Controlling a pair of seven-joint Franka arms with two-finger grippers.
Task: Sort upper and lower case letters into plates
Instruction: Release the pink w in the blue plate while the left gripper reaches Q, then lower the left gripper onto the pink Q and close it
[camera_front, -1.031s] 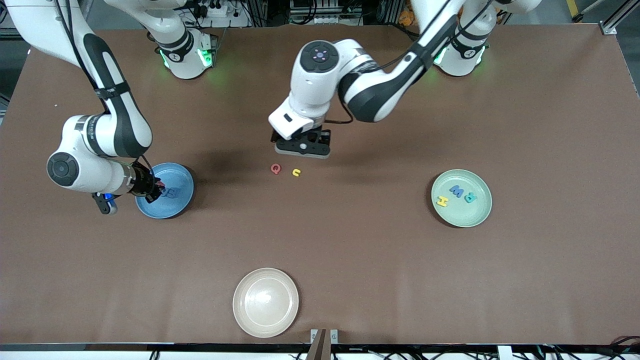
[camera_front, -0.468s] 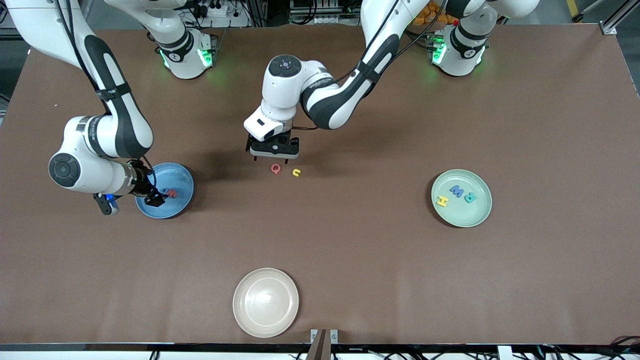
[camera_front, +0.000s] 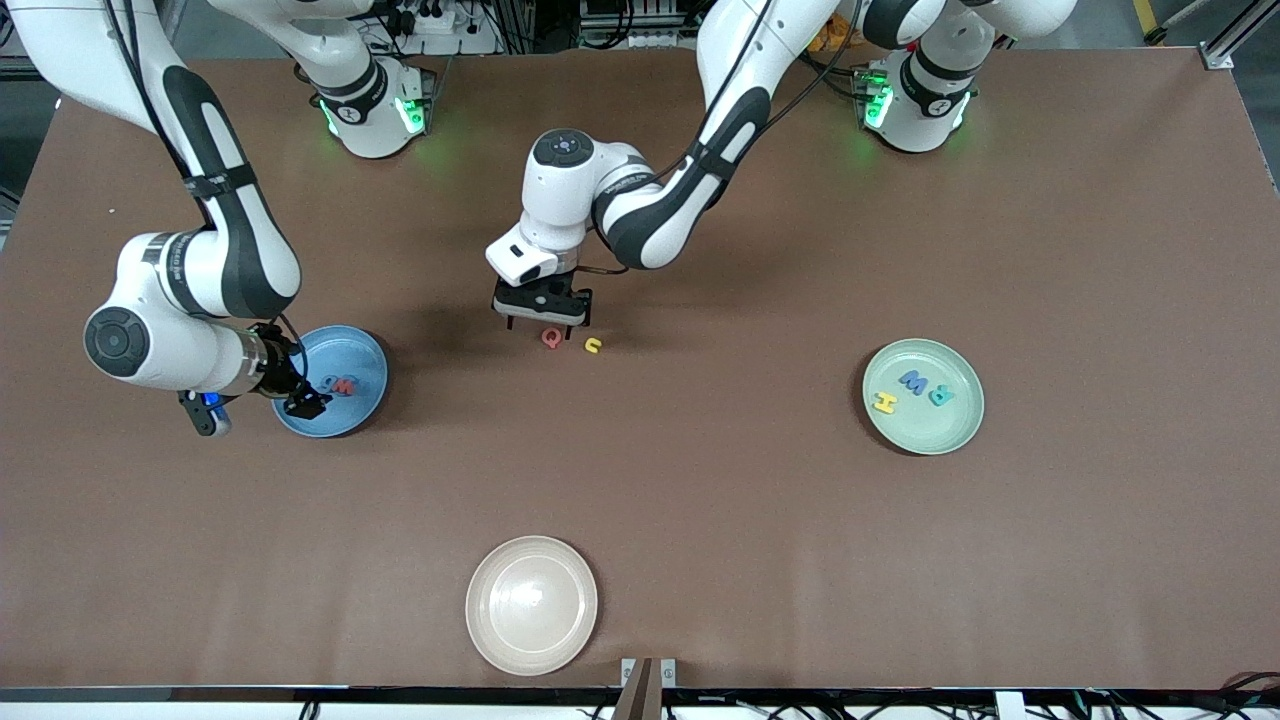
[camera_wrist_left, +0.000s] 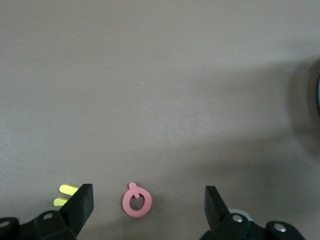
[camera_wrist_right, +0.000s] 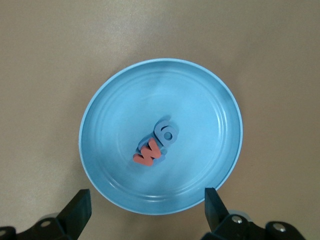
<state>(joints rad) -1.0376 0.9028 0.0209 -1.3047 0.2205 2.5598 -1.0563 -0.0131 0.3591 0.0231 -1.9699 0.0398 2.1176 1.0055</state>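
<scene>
While the right gripper (camera_front: 305, 402) waits, jaws apart, over the blue plate (camera_front: 362, 405), the left gripper (camera_front: 541, 322), jaws apart, straddles the pink Q (camera_wrist_left: 136, 201) on the bench (camera_front: 700, 500), centred between them.

You're looking at a robotics lab: two white arms bolted along a brown worktop (camera_front: 700, 480), green-lit bases, cable bundles, a power strip (camera_front: 430, 18) and aluminium framing (camera_front: 1235, 35) at its edge.
</scene>
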